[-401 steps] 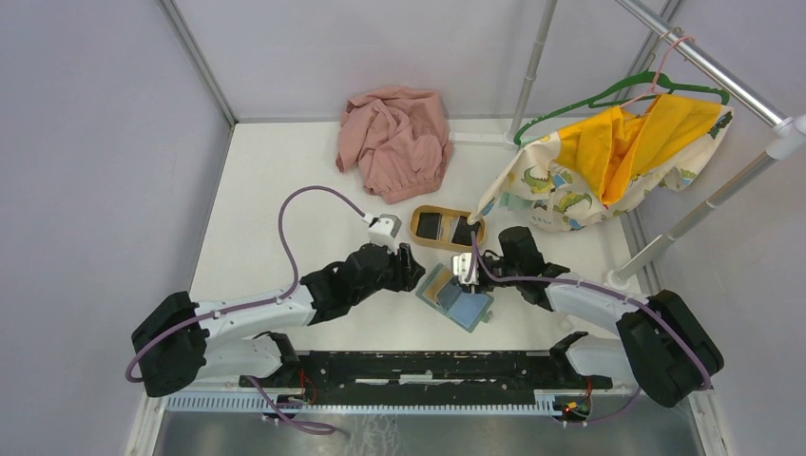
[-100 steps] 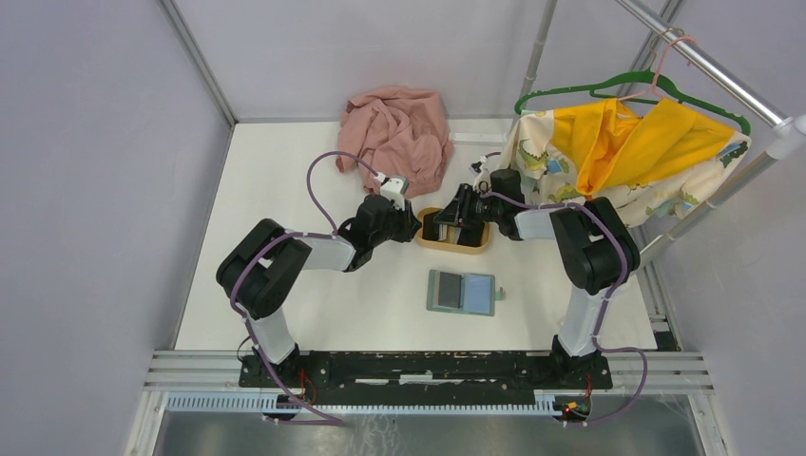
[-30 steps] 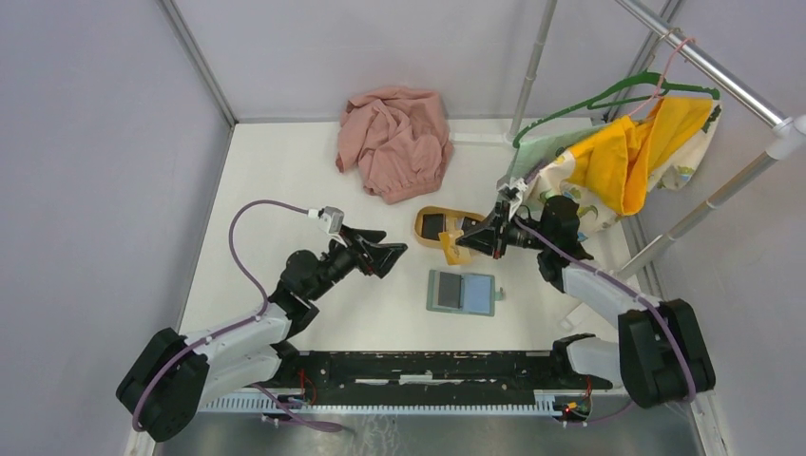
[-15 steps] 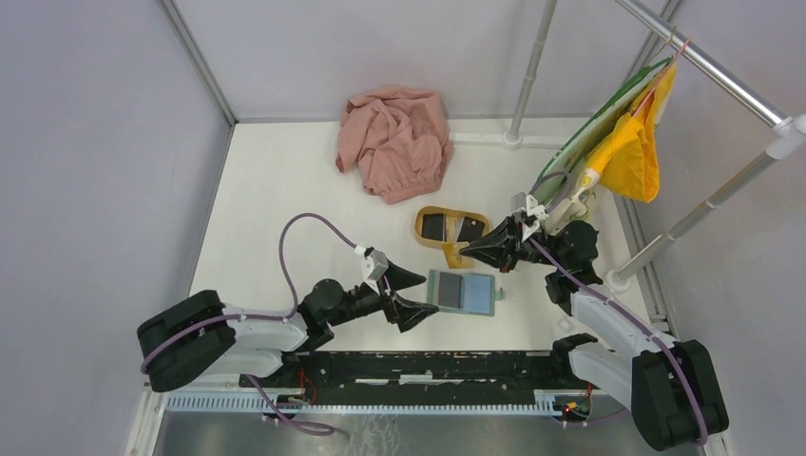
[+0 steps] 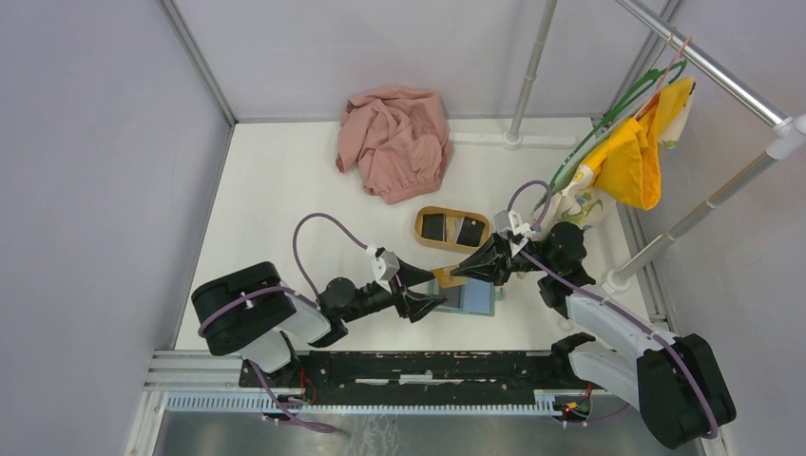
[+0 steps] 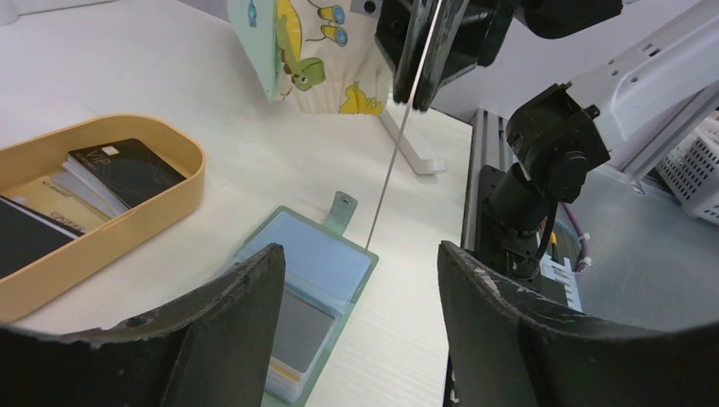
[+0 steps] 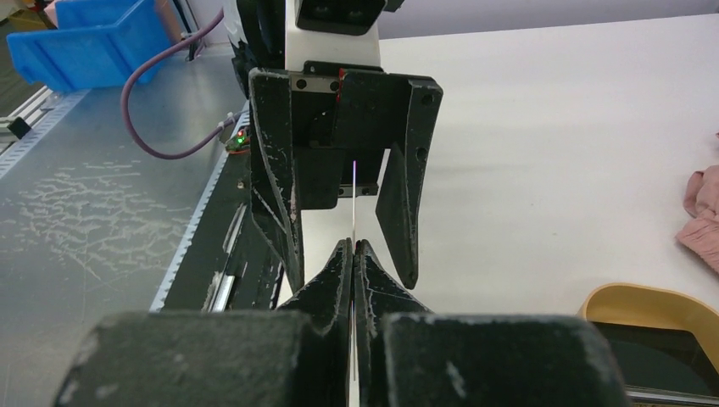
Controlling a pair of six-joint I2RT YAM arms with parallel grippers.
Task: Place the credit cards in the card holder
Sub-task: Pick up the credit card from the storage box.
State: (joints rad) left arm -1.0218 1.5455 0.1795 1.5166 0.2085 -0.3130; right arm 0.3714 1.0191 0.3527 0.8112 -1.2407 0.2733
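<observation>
The card holder [image 5: 478, 300] lies open on the table, its blue-grey slots [image 6: 315, 284] facing up. My right gripper [image 5: 468, 268] is shut on a gold-tan credit card [image 5: 447, 277] and holds it on edge high above the table. That card shows as a thin line [image 6: 398, 136] in the left wrist view and between the closed right jaws [image 7: 353, 248]. My left gripper [image 5: 435, 290] is open, one finger on either side of the holder's left half, facing the right gripper. Two black credit cards [image 5: 450, 229] lie in the tan tray [image 5: 419, 218].
A pink cloth [image 5: 394, 141] lies at the back. A yellow and patterned cloth [image 5: 629, 152] hangs on a green hanger at the right, over a rack foot [image 5: 618, 280]. A metal rail [image 5: 428, 366] runs along the near edge.
My right gripper has lifted the gold-tan card high above the table. My left gripper has moved right to the holder, its jaws a little wider. The hanging cloth has swung.
</observation>
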